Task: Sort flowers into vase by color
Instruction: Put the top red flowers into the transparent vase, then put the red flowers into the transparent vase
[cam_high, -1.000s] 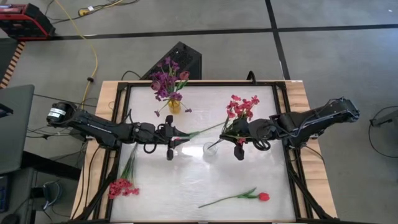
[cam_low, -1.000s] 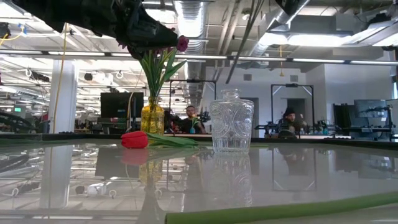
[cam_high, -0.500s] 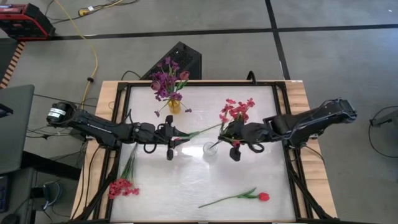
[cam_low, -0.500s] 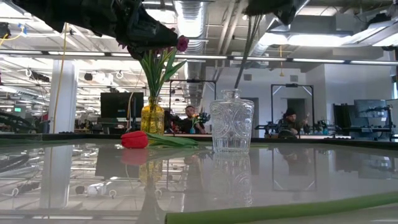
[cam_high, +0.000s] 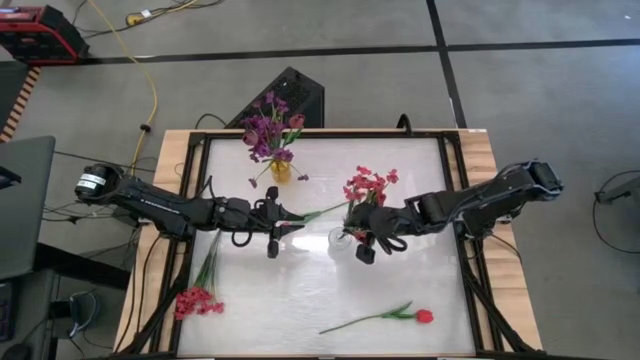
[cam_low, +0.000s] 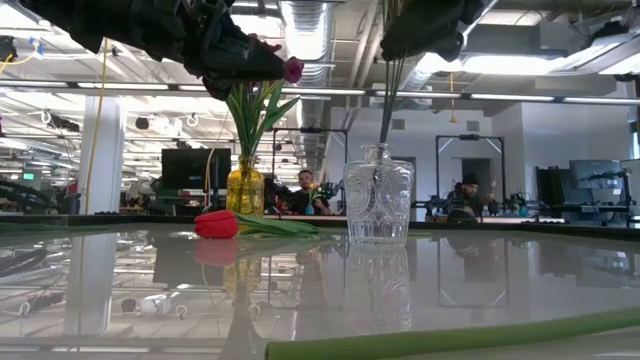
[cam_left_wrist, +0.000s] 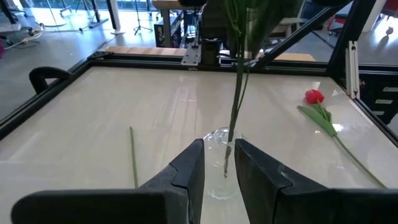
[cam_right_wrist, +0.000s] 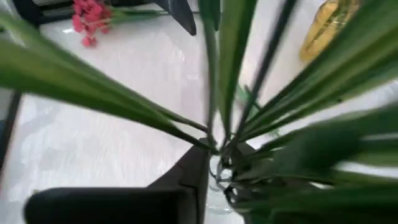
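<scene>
Red cluster stems now in the clear vase (cam_high: 340, 240).
Right jaws (cam_high: 362, 247) have moved over it, grip unclear; left jaws (cam_high: 273, 228) slightly apart, empty.

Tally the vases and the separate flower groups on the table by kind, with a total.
Yellow vase: 1
Clear glass vase: 1
Purple bunch in the yellow vase: 1
Red cluster stems at the clear vase: 1
Red cluster lying loose: 1
Red tulip lying loose: 1
Total: 6

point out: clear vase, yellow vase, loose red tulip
clear vase (cam_low: 378, 205): low view, glass body.
yellow vase (cam_low: 245, 190): low view, glass belly.
loose red tulip (cam_high: 424, 316): high view, red bloom.
</scene>
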